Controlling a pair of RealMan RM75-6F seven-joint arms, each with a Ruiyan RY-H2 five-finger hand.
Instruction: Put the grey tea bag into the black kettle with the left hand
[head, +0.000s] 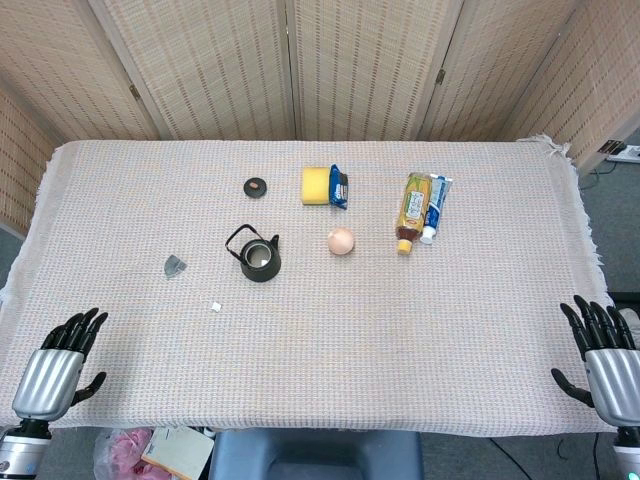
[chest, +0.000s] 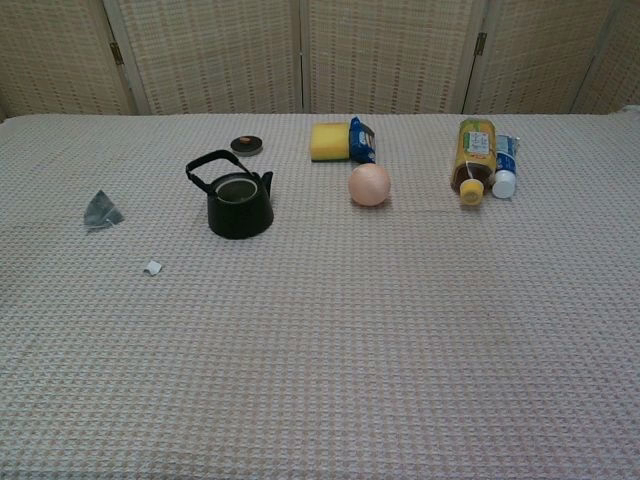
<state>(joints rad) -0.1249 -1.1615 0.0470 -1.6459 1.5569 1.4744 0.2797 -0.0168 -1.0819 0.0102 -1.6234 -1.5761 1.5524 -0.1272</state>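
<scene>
The grey tea bag (head: 175, 265) (chest: 103, 210) lies flat on the cloth, left of the black kettle (head: 258, 256) (chest: 238, 198). The kettle stands upright with its top uncovered and its handle tipped to the left. Its small white tag (head: 215, 306) (chest: 152, 267) rests a little nearer the front. My left hand (head: 58, 367) hovers at the front left corner, fingers spread, holding nothing, well short of the tea bag. At the front right corner my right hand (head: 603, 362) is likewise spread and empty. Neither hand shows in the chest view.
The kettle's round lid (head: 256, 186) (chest: 246, 145) lies behind it. A yellow sponge (head: 317, 185) with a blue packet (head: 339, 186), a pink ball (head: 341, 241) (chest: 369, 185), a lying bottle (head: 411, 212) (chest: 473, 156) and a tube (head: 436, 207) sit further right. Woven screens close the back.
</scene>
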